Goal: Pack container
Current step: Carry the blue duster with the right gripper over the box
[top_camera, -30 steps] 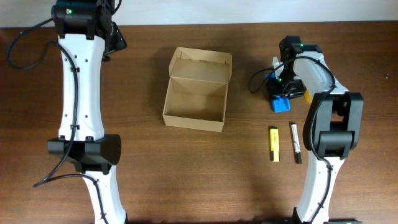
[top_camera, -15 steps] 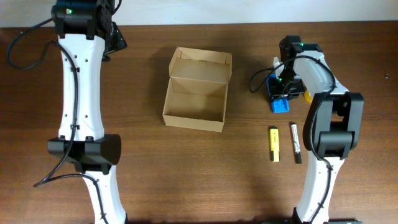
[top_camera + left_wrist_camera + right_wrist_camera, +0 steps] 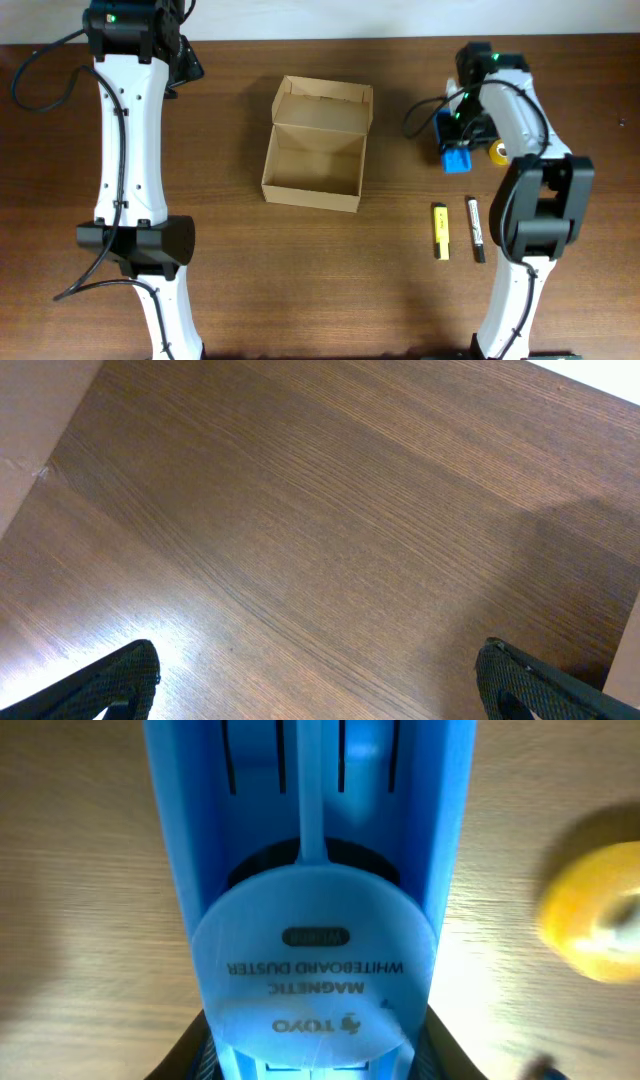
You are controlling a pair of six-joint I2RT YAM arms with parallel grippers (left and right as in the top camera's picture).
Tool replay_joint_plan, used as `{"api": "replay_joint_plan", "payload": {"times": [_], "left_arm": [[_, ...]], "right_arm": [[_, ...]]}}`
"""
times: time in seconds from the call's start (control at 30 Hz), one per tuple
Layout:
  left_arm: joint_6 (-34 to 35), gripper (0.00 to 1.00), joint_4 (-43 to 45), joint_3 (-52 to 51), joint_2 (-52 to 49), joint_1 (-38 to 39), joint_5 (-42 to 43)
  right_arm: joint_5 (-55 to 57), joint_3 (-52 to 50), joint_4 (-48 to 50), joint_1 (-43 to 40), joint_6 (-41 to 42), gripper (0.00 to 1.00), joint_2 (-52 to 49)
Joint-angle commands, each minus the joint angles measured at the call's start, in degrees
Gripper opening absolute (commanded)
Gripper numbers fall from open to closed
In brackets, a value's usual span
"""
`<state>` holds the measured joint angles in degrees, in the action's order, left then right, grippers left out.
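The container [image 3: 312, 165] is an open tan cardboard box in the table's middle, its flap lid raised at the far side, nothing visible inside. My right gripper [image 3: 452, 143] is shut on a blue whiteboard duster [image 3: 457, 162] right of the box; in the right wrist view the duster [image 3: 315, 920] fills the frame between the dark fingers [image 3: 195, 1058]. A yellow tape roll [image 3: 497, 153] lies just right of the duster. A yellow highlighter [image 3: 440, 231] and a black marker [image 3: 476, 229] lie side by side nearer the front. My left gripper [image 3: 320, 690] is open over bare wood.
The left arm [image 3: 130, 120] stretches along the table's left side, its gripper [image 3: 186, 62] at the far left corner. The right arm's base link [image 3: 540, 215] stands beside the markers. Brown wooden table [image 3: 300, 280] all round.
My right gripper has moved straight up with the blue duster, uncovering the yellow tape roll. The left arm has not moved.
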<state>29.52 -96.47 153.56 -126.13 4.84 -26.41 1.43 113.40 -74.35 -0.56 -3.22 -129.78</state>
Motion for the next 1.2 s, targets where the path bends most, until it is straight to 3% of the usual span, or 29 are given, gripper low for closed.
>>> {"api": "replay_joint_plan", "payload": {"times": [0.0,0.23,0.6,0.87,1.17], "left_arm": [[-0.9,1.00,-0.2,0.5,0.2,-0.1,-0.8],[-0.9,1.00,-0.2,0.5,0.2,-0.1,-0.8],[-0.9,1.00,-0.2,0.5,0.2,-0.1,-0.8],[-0.9,1.00,-0.2,0.5,0.2,-0.1,-0.8],[-0.9,1.00,-0.2,0.5,0.2,-0.1,-0.8]], "right_arm": [[-0.7,6.6,-2.6,1.3,1.0,0.04,5.6],[-0.7,17.7,-10.3,6.9,2.2,0.04,9.2],[4.7,26.6,-15.9,26.1,-2.0,0.04,12.4],[5.1,26.4,-13.7,36.8,-13.3,0.04,11.2],[2.8,26.3,-13.5,39.6,-24.8,0.04,7.4]]}}
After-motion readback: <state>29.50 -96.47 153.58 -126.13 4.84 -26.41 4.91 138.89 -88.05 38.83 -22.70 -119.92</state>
